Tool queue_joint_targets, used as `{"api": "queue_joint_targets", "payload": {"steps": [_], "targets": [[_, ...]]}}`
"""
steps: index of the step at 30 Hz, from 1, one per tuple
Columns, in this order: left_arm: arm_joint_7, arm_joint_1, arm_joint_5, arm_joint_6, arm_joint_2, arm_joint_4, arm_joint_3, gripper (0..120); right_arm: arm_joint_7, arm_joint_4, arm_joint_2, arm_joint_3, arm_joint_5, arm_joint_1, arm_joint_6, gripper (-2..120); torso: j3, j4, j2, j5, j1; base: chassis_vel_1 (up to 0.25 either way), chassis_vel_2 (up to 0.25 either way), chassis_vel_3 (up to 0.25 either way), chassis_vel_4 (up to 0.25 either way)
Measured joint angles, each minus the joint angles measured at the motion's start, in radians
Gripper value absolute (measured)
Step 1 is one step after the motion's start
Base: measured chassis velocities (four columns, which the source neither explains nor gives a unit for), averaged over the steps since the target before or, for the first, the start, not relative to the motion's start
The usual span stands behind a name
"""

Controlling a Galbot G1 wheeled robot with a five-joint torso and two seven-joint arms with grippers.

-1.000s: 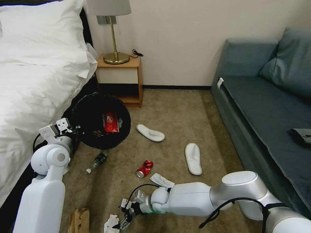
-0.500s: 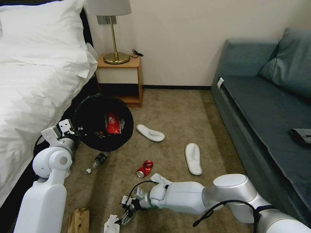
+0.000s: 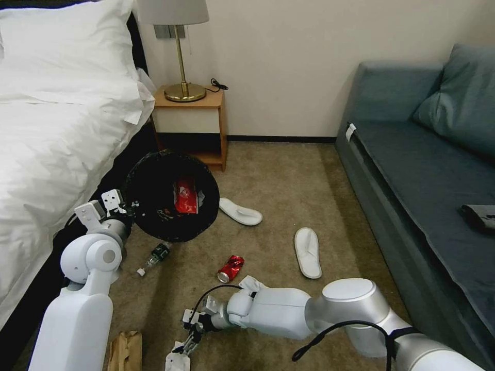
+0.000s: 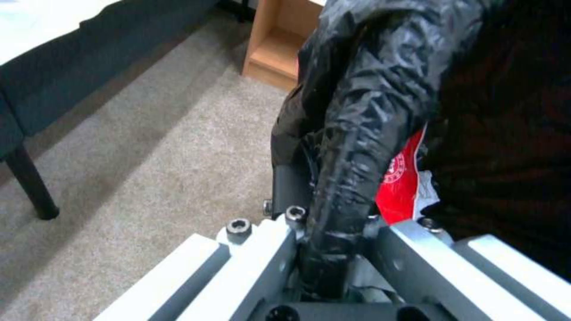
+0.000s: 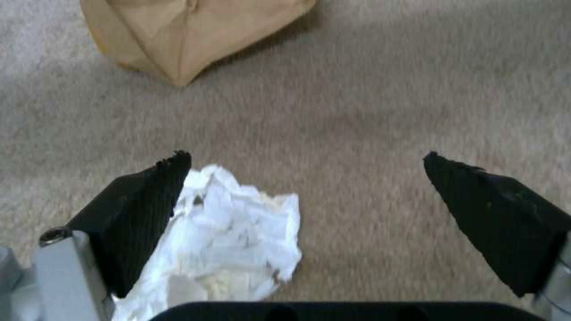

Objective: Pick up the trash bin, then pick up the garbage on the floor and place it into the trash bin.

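The trash bin [image 3: 154,185], lined with a crinkled black bag, hangs tilted off the floor beside the bed, a red wrapper [image 3: 185,197] inside it. My left gripper [image 3: 121,212] is shut on its rim; in the left wrist view the gripper [image 4: 330,223] pinches the bag-covered rim of the bin [image 4: 381,89]. Low over the carpet, my right gripper [image 3: 186,344] is open around a crumpled white tissue [image 3: 175,359]. In the right wrist view the tissue [image 5: 232,240] lies against one of the fingers [image 5: 149,196], inside the open gripper [image 5: 304,157].
More garbage lies on the carpet: a brown paper bag [image 3: 125,350], a small bottle [image 3: 153,256], a crushed red can [image 3: 231,268], a white wrapper [image 3: 252,283] and two slippers [image 3: 240,211] [image 3: 308,252]. Bed on the left, nightstand [image 3: 191,129] behind, sofa [image 3: 428,170] on the right.
The left arm has carried the bin a little to the right. My right gripper has slid left and now straddles the white tissue.
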Motion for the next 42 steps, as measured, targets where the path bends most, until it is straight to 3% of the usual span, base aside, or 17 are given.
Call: {"api": "queue_joint_targets", "payload": {"steps": [30, 40, 42], "targets": [[-0.005, -0.006, 0.032, -0.007, -0.021, -0.002, 0.032, 0, -0.047, -0.149, 0.002, 0.063, -0.061, -0.124, 0.063, 100, 0.0, 0.0002, 0.0, 0.001, 0.0, 0.0, 0.0, 0.0, 0.0], [-0.005, -0.008, 0.036, -0.009, -0.021, -0.004, 0.037, 0, -0.065, -0.166, 0.0, 0.072, -0.067, -0.129, 0.078, 68, 0.0, -0.0011, 0.0, -0.0001, 0.0, 0.0, 0.0, 0.0, 0.0], [-0.005, -0.007, 0.035, -0.009, -0.018, -0.005, 0.035, 0, -0.064, -0.171, -0.001, 0.074, -0.068, -0.128, 0.078, 56, 0.0, -0.0006, 0.0, 0.0001, 0.0, 0.0, 0.0, 0.0, 0.0]]}}
